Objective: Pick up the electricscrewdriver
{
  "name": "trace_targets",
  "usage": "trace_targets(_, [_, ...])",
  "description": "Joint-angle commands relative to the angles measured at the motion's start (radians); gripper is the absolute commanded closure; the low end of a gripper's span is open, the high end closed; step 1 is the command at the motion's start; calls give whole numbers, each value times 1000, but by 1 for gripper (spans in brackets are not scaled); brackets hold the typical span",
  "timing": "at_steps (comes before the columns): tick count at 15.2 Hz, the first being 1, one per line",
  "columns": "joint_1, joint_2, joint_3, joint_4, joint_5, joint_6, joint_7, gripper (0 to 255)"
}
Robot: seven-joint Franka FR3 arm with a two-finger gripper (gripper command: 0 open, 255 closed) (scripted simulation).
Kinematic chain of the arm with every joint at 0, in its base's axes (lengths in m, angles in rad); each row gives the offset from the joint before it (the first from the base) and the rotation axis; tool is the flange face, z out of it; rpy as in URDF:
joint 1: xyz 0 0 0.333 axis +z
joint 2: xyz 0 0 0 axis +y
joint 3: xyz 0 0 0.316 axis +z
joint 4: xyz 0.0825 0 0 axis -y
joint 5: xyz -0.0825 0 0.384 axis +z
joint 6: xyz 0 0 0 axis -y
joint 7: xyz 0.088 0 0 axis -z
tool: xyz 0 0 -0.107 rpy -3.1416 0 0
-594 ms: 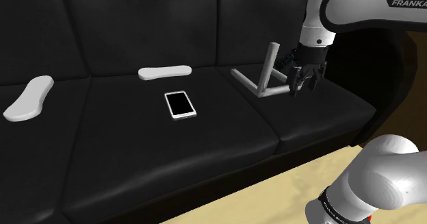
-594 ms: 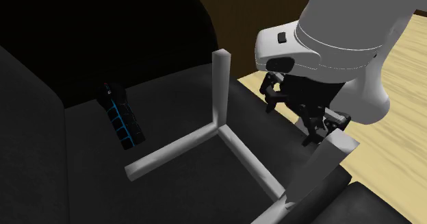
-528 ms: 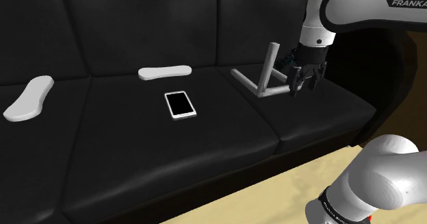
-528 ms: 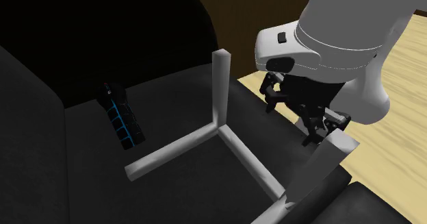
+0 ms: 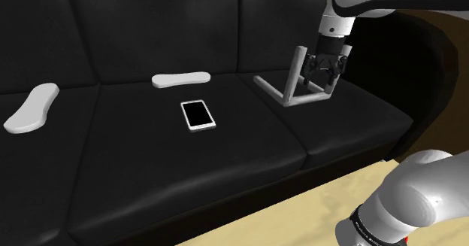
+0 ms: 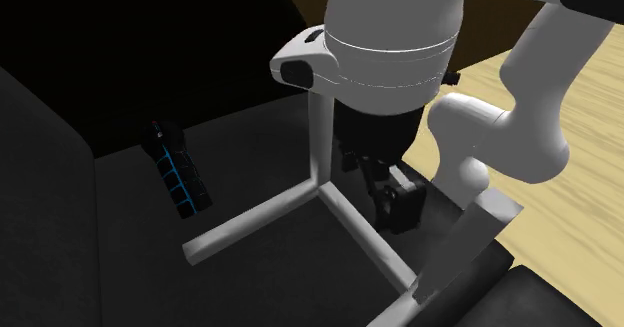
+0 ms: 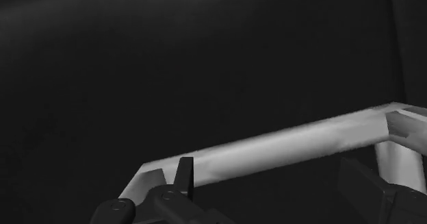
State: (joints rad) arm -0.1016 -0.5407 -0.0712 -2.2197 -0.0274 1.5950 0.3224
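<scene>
The gripper [image 5: 323, 70] hung over the sofa's [image 5: 113, 154] end seat cushion, pointing down, with its fingers [image 7: 183, 178] spread apart and nothing clasped between them. In the wrist view the gripper [image 7: 274, 188] faced one bar of a white five-barred frame [image 7: 274, 151], which ran across beyond the fingertips; contact could not be confirmed.

In the second exterior view the gripper [image 6: 395, 200] stood above the white five-barred frame [image 6: 320, 190], just at 3 o'clock of one of its upright arms. The electric screwdriver [image 6: 178, 172], black with blue lines, lay on the dark seat at roughly 9 o'clock of the gripper, well apart from it, with that upright arm between the two.

In the shoulder view the frame [image 5: 289, 90] sat at 8 o'clock of the gripper, and a smartphone [image 5: 198, 115] lay screen-up on the middle cushion, further out at 8 o'clock.
</scene>
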Motion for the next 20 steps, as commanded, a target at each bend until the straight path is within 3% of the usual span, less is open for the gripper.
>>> trace_targets(1, [-23, 70, -19, 64, 17, 21, 45, 0])
trace_targets(20, [-227, 544, -247, 601, 248, 74, 385, 0])
